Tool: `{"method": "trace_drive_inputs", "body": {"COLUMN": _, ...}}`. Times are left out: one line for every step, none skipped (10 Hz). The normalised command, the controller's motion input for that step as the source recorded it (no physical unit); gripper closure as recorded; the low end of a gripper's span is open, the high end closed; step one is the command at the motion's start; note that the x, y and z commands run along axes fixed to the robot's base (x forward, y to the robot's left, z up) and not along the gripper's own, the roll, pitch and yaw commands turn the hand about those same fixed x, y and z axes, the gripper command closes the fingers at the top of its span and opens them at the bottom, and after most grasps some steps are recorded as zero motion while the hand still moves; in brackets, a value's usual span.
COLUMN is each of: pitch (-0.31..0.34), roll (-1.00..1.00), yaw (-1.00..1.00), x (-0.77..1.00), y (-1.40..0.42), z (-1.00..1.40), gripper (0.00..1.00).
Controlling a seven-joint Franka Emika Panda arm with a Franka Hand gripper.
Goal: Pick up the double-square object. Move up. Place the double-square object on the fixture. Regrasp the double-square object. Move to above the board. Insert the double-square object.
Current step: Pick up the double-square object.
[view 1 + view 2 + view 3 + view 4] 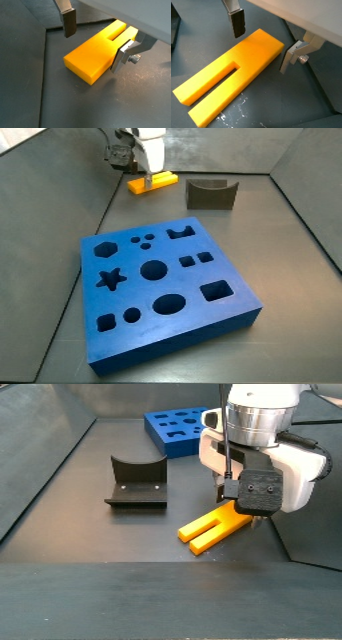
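Both fingers (236,22) clear, gripper (264,42) straddling double-square object (234,75) (flat).

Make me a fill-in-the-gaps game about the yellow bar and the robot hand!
1. The double-square object lies flat on the ____.
2. The gripper sits low over one end of the bar with its jaws ____, one finger on either side.
3. The colour of the board is ____.
4. The notch on top of the fixture is ____.

Missing words: floor; open; blue; empty
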Motion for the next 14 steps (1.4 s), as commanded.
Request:
{"method": "trace_drive_inputs", "body": {"pitch": -0.179, "roll": 0.09, "yaw": -0.02, "x": 0.01, "y": 0.00, "z": -0.83, "gripper": 0.00}}
{"method": "trace_drive_inputs", "body": {"pitch": -0.174, "roll": 0.09, "yaw": -0.02, "x": 0.00, "y": 0.00, "z": -0.84, "gripper": 0.00}}
{"method": "trace_drive_inputs", "body": {"pitch": -0.167, "roll": 0.10, "yaw": -0.02, "x": 0.01, "y": 0.00, "z": -0.85, "gripper": 0.00}}
{"method": "trace_drive_inputs", "body": {"pitch": -0.131, "roll": 0.14, "yaw": -0.04, "x": 0.00, "y": 0.00, "z": -0.87, "gripper": 0.00}}
{"method": "trace_drive_inputs", "body": {"pitch": -0.069, "roll": 0.20, "yaw": 0.00, "x": 0.00, "y": 0.00, "z": -0.89, "gripper": 0.00}}
{"method": "trace_drive_inputs", "body": {"pitch": -0.087, "roll": 0.17, "yaw": -0.01, "x": 0.06, "y": 0.00, "z": -0.90, "gripper": 0.00}}
{"method": "trace_drive_inputs", "body": {"pitch": -0.097, "roll": 0.15, "yaw": -0.04, "x": 0.09, "y": -0.01, "z": -0.91, "gripper": 0.00}}
{"method": "trace_drive_inputs", "body": {"pitch": -0.101, "roll": 0.14, "yaw": -0.04, "x": 0.09, "y": -0.03, "z": -0.92, "gripper": 0.00}}
{"method": "trace_drive_inputs", "body": {"pitch": -0.099, "roll": 0.13, "yaw": -0.05, "x": 0.09, "y": -0.03, "z": -0.94, "gripper": 0.00}}
{"method": "trace_drive_inputs", "body": {"pitch": -0.130, "roll": 0.13, "yaw": -0.01, "x": 0.04, "y": 0.00, "z": -0.80, "gripper": 0.00}}
{"method": "trace_drive_inputs", "body": {"pitch": -0.097, "roll": 0.00, "yaw": 0.00, "x": -0.10, "y": 0.00, "z": 0.00, "gripper": 0.00}}
{"method": "trace_drive_inputs", "body": {"pitch": -0.050, "roll": -0.02, "yaw": 0.00, "x": -0.04, "y": 0.00, "z": 0.00, "gripper": 0.00}}
{"method": "trace_drive_inputs", "body": {"pitch": -0.013, "roll": 0.00, "yaw": 0.00, "x": 0.00, "y": 0.00, "z": 0.00, "gripper": 0.00}}
{"method": "trace_drive_inputs", "body": {"pitch": 0.000, "roll": 0.00, "yaw": 0.00, "x": 0.00, "y": 0.00, "z": 0.00, "gripper": 1.00}}
